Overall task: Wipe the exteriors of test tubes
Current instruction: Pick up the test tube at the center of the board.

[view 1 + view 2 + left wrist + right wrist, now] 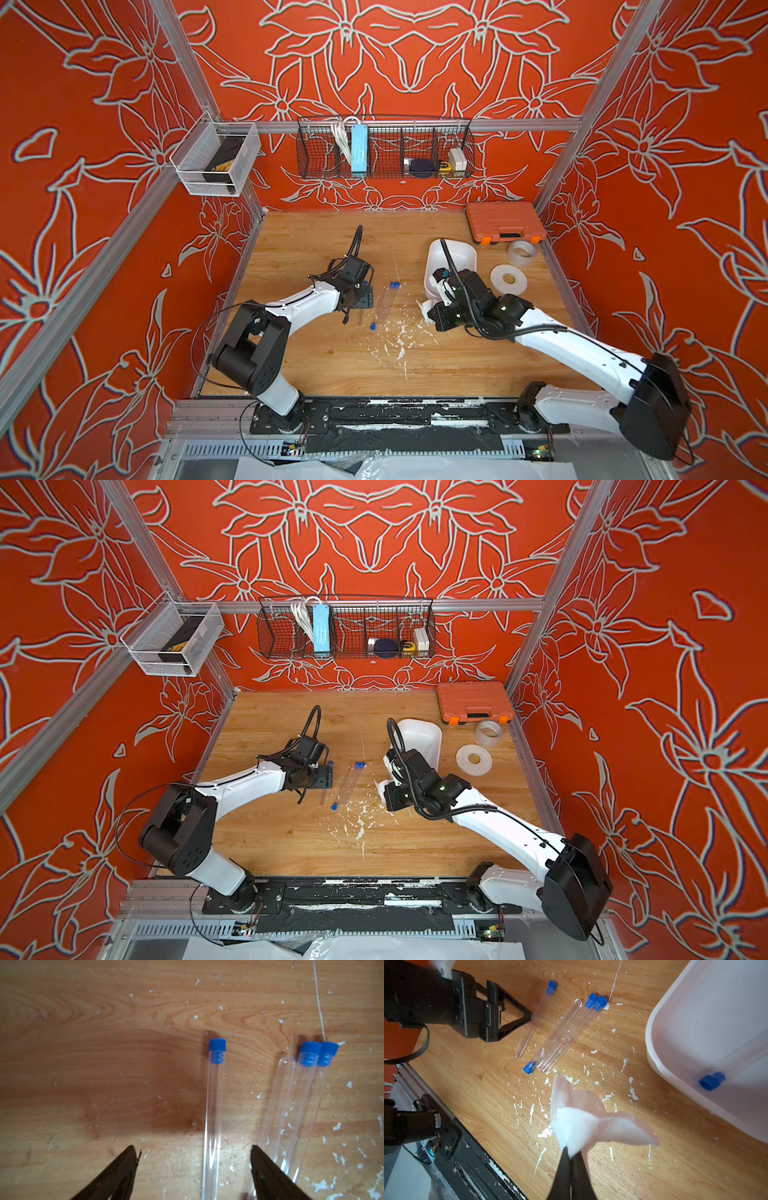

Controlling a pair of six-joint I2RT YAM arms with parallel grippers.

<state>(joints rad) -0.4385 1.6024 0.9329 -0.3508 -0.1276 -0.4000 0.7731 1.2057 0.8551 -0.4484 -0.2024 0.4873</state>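
Left gripper [192, 1150] spread wide, low over the tabletop [83, 1043]. I see a lone test tube [214, 1105] lying flat between its jaws. Three test tubes [566, 1034] lie bunched just beside it. A fifth test tube [716, 1078] rests in the white bin [675, 1022]. Right gripper [571, 1154] is pressed together, pinching the white tissue [581, 1124], apart from the tubes.

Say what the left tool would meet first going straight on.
Probably the lone capped test tube, lying in the gap of the open left tool, with the table right under it; height above it is unclear.
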